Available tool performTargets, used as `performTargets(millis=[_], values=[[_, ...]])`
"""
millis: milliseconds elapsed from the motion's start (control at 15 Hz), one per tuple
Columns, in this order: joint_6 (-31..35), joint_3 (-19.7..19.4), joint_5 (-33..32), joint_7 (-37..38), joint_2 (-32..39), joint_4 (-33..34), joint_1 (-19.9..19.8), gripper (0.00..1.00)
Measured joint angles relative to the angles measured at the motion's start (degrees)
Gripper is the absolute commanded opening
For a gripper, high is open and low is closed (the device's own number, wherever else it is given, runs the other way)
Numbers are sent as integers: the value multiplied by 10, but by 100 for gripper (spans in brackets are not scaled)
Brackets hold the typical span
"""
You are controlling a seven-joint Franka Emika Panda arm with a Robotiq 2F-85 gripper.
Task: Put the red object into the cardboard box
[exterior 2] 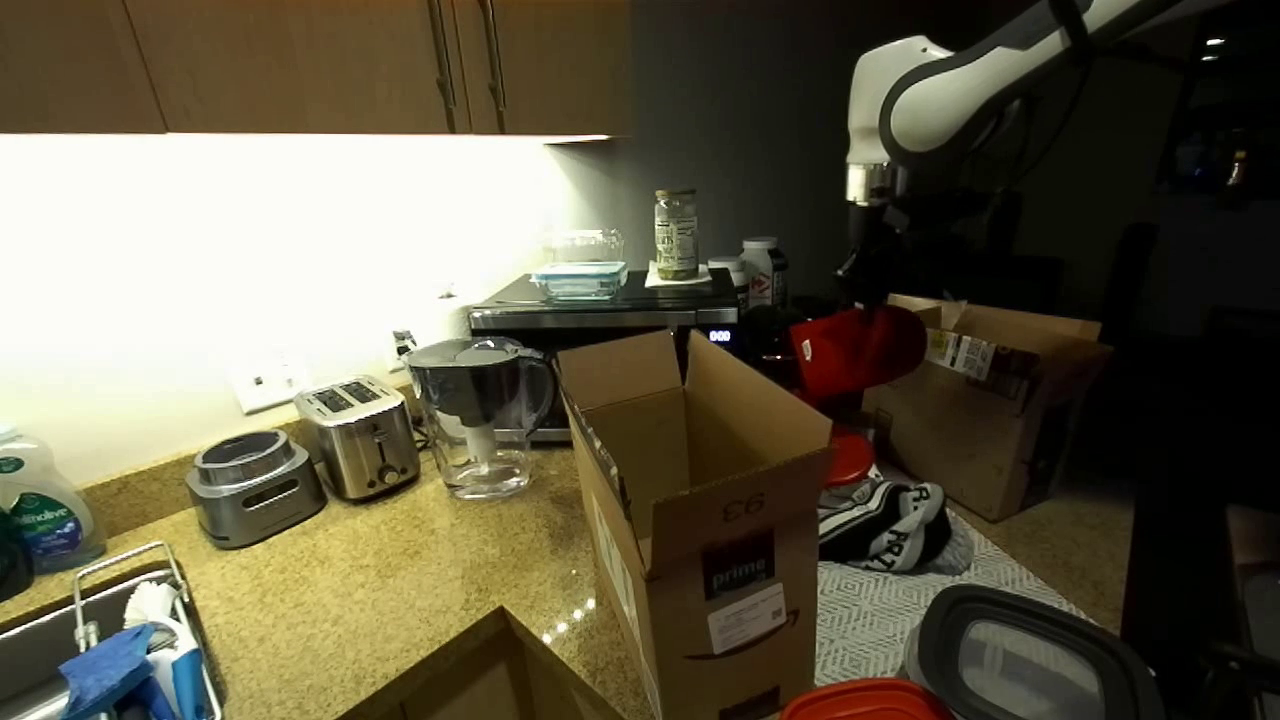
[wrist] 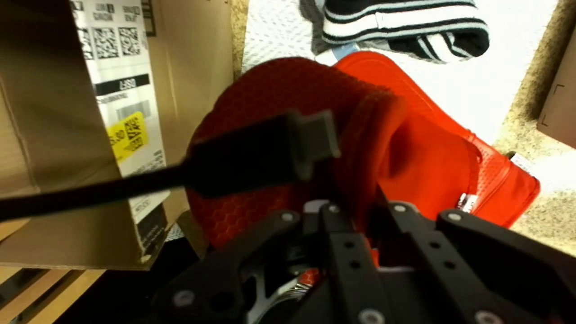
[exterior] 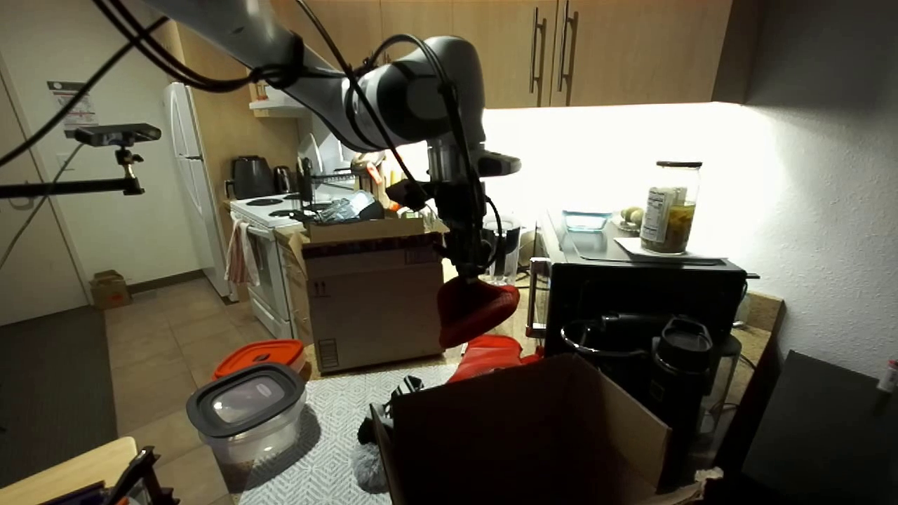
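Observation:
The red object (exterior: pixel 477 312) is a rounded mitt-like piece hanging from my gripper (exterior: pixel 471 273). It also shows in an exterior view (exterior 2: pixel 850 352) and in the wrist view (wrist: pixel 270 96). The gripper (wrist: pixel 353 209) is shut on its edge; the mitt hides part of the fingertips. The cardboard box (exterior: pixel 491 428) is open and dark inside, and stands nearer that camera than the mitt. It also shows in an exterior view (exterior 2: pixel 960 430) and at the left of the wrist view (wrist: pixel 193 81). The mitt is outside the box, beside it, near rim height.
A similar red piece (wrist: pixel 436 162) lies on the mat below, near a striped knit hat (wrist: pixel 405 22). A second open carton (exterior 2: pixel 740 620), a microwave (exterior: pixel 645 287) topped by a jar (exterior: pixel 670 210), and a grey-lidded tub (exterior: pixel 245 403) stand around. A black cable plug (wrist: pixel 252 155) dangles before the wrist camera.

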Motion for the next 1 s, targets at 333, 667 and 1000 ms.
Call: performTargets(millis=[333,667,1000], values=[[-22,-16,0,-5,-40,-14,-28,3],[-37,-30,0,-5,-66,-19,-52,3],[-49,-47,0,-5,-83,-22,-74,3]])
